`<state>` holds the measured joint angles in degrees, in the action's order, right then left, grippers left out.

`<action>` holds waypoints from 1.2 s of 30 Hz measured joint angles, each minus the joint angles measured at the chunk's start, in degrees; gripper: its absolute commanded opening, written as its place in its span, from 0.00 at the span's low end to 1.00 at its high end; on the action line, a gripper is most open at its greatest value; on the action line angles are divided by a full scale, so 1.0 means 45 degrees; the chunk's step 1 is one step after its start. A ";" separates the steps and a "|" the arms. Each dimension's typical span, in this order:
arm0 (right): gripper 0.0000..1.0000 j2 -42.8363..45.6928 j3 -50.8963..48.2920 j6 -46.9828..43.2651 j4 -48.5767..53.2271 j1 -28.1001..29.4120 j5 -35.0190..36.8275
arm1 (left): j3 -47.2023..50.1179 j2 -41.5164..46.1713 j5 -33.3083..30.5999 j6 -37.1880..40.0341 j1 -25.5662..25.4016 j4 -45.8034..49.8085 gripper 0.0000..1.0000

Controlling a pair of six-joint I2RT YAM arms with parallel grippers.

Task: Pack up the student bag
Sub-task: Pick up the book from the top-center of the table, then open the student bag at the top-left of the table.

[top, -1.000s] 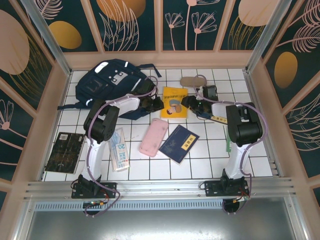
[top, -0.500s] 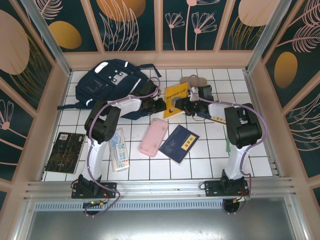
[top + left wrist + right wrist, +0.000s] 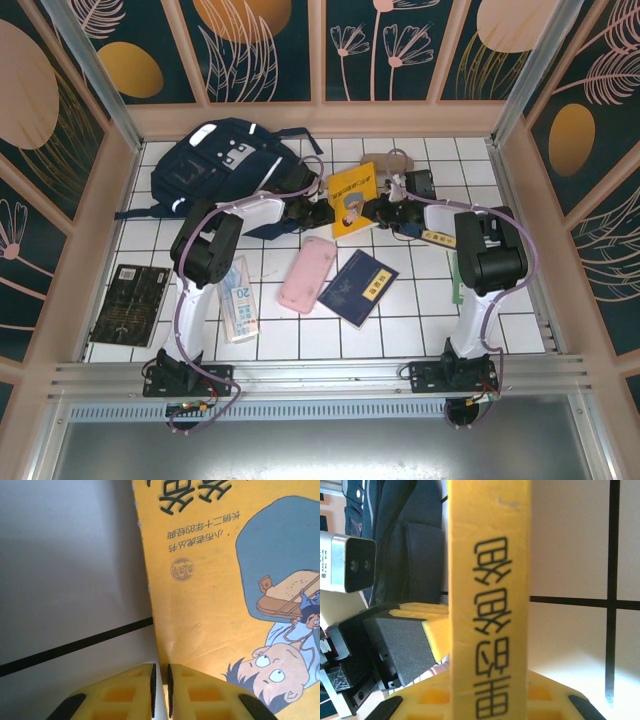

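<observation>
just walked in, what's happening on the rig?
Both arms are on the yellow book: the left claw is at one edge, the right claw clamps its spine, holding it tilted beside the student bag. The pink case and navy booklet lie on the tiles, not yet packed.

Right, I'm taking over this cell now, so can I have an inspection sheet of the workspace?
Surface: white tiled table, no spills seen.
Job's things: student bag lying at the far left; yellow book just right of it.
Clutter: pink pencil case, dark blue booklet, dark book and white-and-blue pack loose on the tiles.
Grippers: left gripper empty and right gripper shut on the yellow book, at opposite edges.
Cables: purple cables along both arms; no snag seen.
Surroundings: floral wall panels, metal frame.
</observation>
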<state>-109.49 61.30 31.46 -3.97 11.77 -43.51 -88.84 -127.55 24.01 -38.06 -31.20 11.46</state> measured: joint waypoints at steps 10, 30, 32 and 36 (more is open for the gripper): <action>0.00 0.1564 -0.0879 0.0971 -0.0301 0.0000 0.0277 | -0.1447 0.1477 -0.1423 0.1107 0.0073 0.2312 0.45; 0.00 0.3968 -0.2108 0.1904 -0.0690 0.0146 0.0699 | -0.2093 0.1209 -0.8422 0.5688 0.1258 0.5173 0.56; 0.00 0.4056 -0.2161 0.1962 -0.0685 0.0146 0.0704 | -0.2093 0.0874 -0.8650 0.5897 0.1258 0.5187 0.56; 0.00 0.4133 -0.2161 0.2108 -0.0704 0.0160 0.0709 | -0.2098 0.0529 -0.9219 0.6159 0.1239 0.5163 0.46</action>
<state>-90.89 51.57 40.95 -7.14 12.49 -40.32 -98.28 -125.16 -17.47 -10.35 -25.63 34.70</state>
